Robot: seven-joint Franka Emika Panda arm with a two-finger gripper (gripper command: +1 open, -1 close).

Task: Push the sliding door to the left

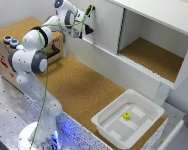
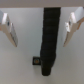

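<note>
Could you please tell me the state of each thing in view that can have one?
sliding door: slid toward the exterior view's left, cabinet opening exposed.
black handle: between the fingers, untouched.
gripper: open, one finger each side of the handle.
white bin: open-topped, holding a small yellow object.

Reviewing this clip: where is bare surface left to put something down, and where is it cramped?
Free: the cork counter between the cabinet front and the robot arm, and the open cabinet compartment. The white bin holds only a small yellow object. Crowded: around the sliding door, where the gripper sits at the black handle.
</note>
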